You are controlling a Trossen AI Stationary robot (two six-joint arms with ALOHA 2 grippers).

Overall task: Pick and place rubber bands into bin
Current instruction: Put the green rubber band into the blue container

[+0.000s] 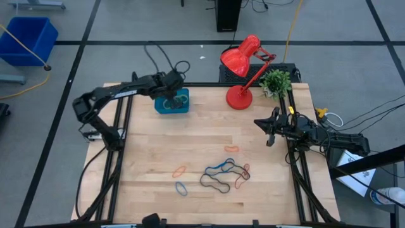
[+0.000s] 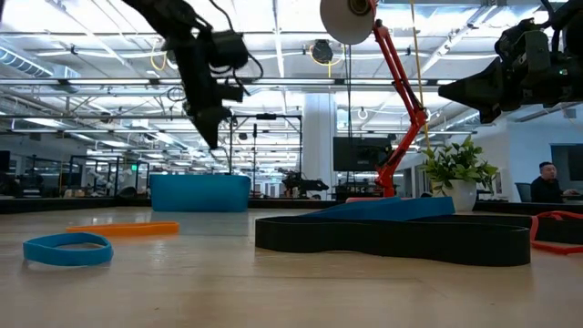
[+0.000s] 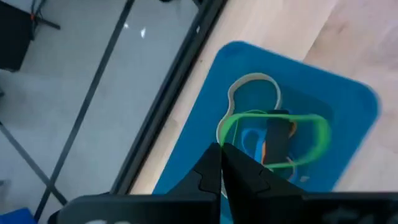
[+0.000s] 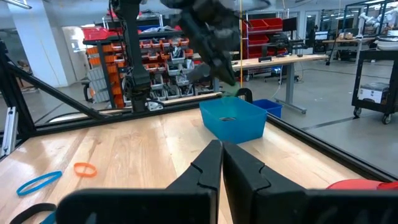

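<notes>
Left pincer [image 1: 172,100] closed, empty, hovering over small teal plastic bin [image 1: 171,101] near surface's 11 o'clock edge. Right pincer [image 1: 268,127] closed at 3 o'clock. Loose coloured rubber bands [image 1: 223,175] around 6, open wood between.

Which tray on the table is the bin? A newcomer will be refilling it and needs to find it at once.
Start at the red lamp at the table's far edge. Beside its base, toward the left arm's side, sits the bin, a small teal-blue tray right under the left gripper. It is the table's only container, with rubber bands inside.
</notes>
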